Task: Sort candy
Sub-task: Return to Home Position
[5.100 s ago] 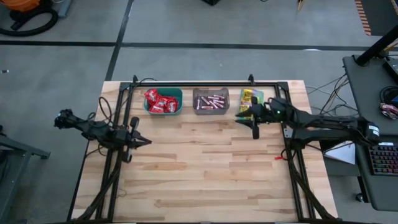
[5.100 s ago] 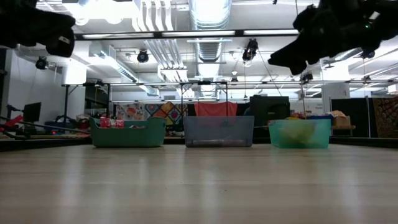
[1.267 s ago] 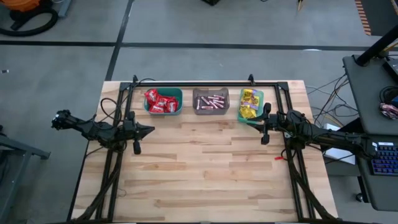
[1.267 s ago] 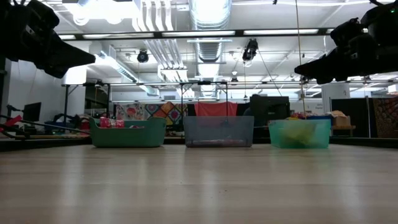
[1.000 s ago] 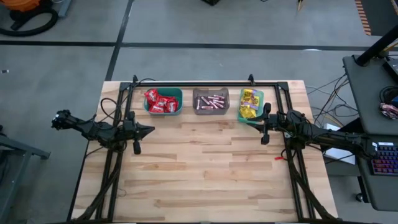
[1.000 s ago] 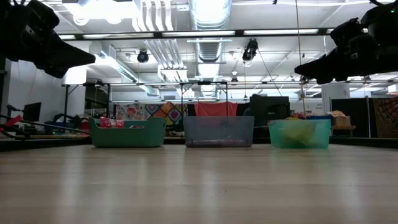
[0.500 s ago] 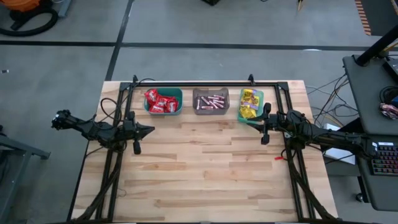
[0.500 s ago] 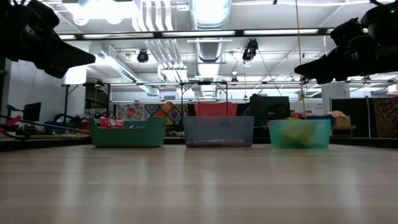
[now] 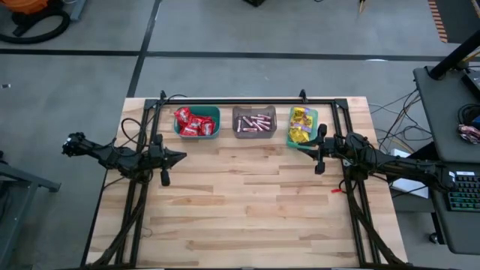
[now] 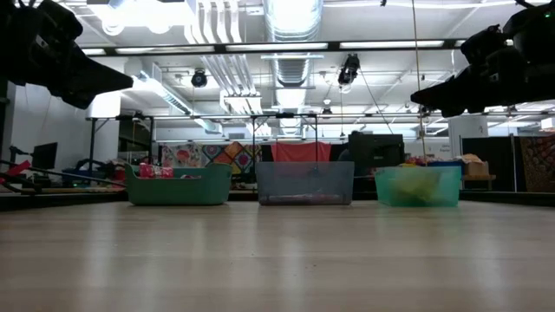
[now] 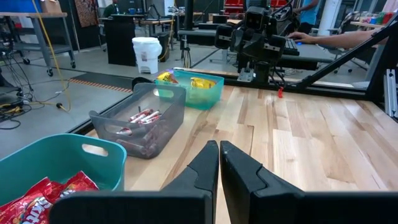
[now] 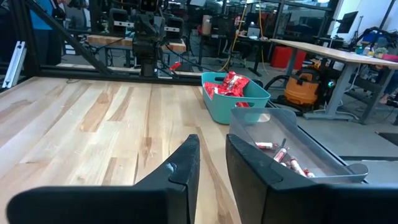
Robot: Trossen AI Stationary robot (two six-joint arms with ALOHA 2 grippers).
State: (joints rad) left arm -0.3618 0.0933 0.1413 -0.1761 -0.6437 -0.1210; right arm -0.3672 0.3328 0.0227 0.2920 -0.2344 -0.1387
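The candy lies sorted in three bins along the table's far edge. Red packets (image 9: 194,121) fill the teal bin (image 9: 214,112). Pinkish sticks (image 9: 253,123) lie in the grey bin (image 9: 254,111), and yellow packets (image 9: 301,124) in the green bin (image 9: 313,120). My left gripper (image 9: 182,157) hovers above the table's left side, near the teal bin, with its fingers shut (image 11: 219,149) and empty. My right gripper (image 9: 314,150) hovers just on the near side of the green bin. A narrow gap shows between its fingers (image 12: 212,146), and it holds nothing.
The bins stand side by side on their bases at the far edge (image 10: 304,183). A black frame rail (image 9: 232,101) runs behind them, with side rails along both table edges. The bare wooden tabletop (image 9: 247,202) stretches from the bins to the near edge.
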